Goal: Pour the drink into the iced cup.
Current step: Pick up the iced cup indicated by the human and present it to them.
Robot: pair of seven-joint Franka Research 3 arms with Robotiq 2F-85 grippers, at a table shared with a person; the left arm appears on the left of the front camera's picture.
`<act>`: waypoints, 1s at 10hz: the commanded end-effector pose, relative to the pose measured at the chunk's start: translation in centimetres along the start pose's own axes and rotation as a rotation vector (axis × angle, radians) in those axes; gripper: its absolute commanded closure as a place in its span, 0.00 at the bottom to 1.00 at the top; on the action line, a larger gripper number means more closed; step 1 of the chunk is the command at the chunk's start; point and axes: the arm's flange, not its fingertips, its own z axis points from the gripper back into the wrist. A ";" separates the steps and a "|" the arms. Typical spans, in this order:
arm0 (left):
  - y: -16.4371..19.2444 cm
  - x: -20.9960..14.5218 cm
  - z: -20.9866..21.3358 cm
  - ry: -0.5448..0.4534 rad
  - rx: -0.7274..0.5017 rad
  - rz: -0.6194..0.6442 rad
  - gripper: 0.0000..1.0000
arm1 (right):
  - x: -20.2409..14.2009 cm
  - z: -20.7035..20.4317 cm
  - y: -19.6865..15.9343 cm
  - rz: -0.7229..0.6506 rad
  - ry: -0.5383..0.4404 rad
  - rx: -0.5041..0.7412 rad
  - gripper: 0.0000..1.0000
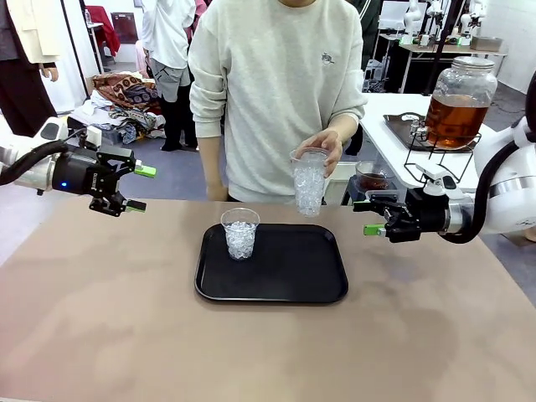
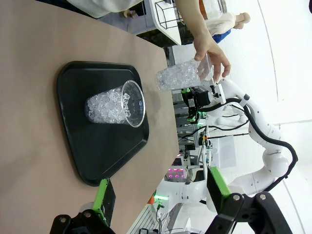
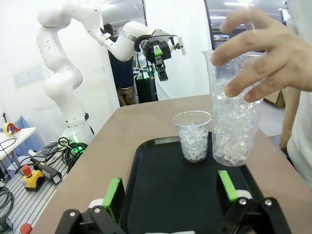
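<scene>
**Both grippers wide open, iced cup on tray between them**

Left gripper [image 1: 140, 188] hangs above the left far edge of the brown table [image 1: 100, 318]. Its jaws are spread wide and hold nothing. Right gripper [image 1: 371, 217] is at the right far edge, also gaping and empty, with its green pads pointing in toward the middle.

A small clear plastic cup of ice [image 1: 240, 233] stands on the flat black rectangular tray [image 1: 285, 280], in its far left part. It is upright, long axis vertical, mouth up. It sits between the two grippers, well apart from both. In the left wrist view the cup [image 2: 114, 104] is well ahead of the open fingers [image 2: 104, 199]. In the right wrist view it [image 3: 193, 135] is likewise ahead, roughly on the jaws' centre line.

The person's hand [image 1: 322, 148] grips a tall clear plastic cup of ice [image 1: 309, 182] by the rim. This cup is near upright, off the tray, above its far right edge and near the right gripper.

The amber-brown drink [image 1: 455, 119] sits in a big lidded glass jar [image 1: 469, 79]. The jar is upright on a black wire stand [image 1: 435, 159] on a white side table [image 1: 389, 138], behind and above the right gripper and apart from it.
</scene>
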 end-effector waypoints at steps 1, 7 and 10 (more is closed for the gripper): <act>0.0 0.0 0.0 -0.001 -0.001 -0.002 0.00 | 0.3 -0.2 -0.3 -0.001 0.001 -0.005 0.00; 0.0 0.0 0.0 -0.001 -0.001 -0.002 0.00 | 0.3 -0.2 -0.3 -0.001 0.001 -0.005 0.00; 0.0 0.0 0.0 -0.001 -0.001 -0.002 0.00 | 0.3 -0.2 -0.3 -0.001 0.001 -0.005 0.00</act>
